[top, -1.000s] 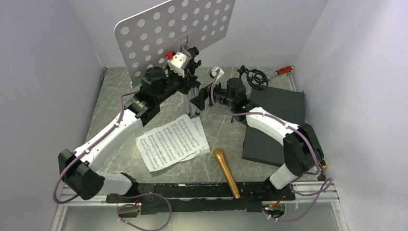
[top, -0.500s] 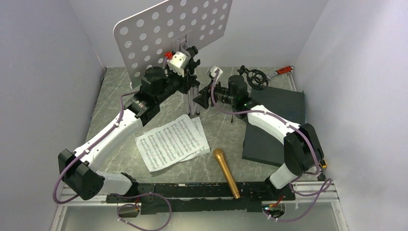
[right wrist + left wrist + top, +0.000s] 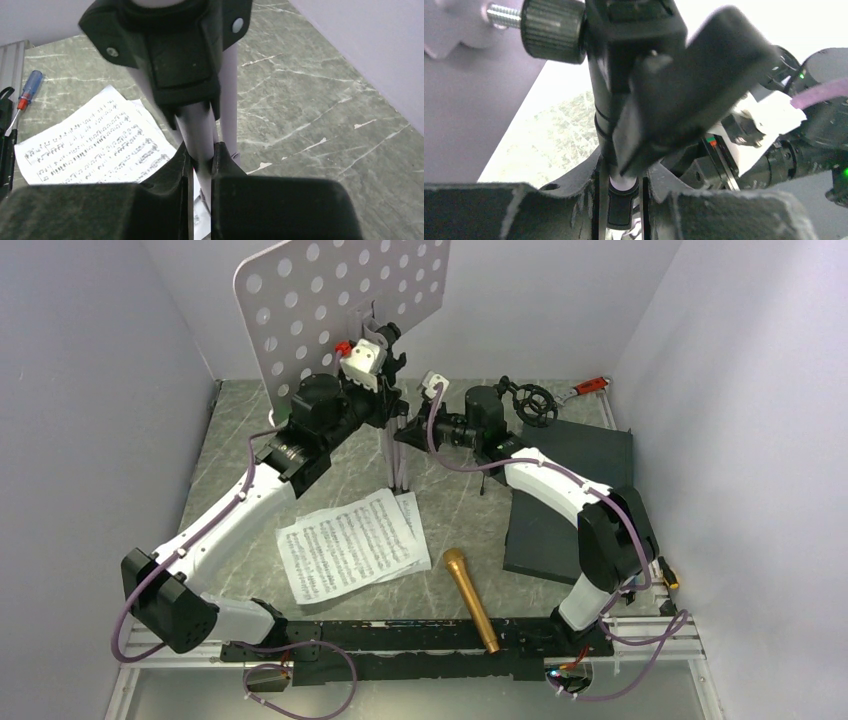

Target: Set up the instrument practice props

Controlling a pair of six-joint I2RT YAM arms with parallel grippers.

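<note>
At rear centre, pole approx vertical: pale lilac perforated-desk tripod music stand [image 3: 335, 305]. L gripper [image 3: 620, 200] clamped on its shaft; R gripper [image 3: 201, 167] pinching its lilac tube lower down. White printed music sheets [image 3: 350, 545] flat nr front.

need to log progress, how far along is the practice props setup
Nothing looks finished. In hand: the left gripper and right gripper are both shut on the post of the music stand, its legs apparently unspread. Left: the music sheets and microphone lie on the table; the mic stand is empty.
</note>
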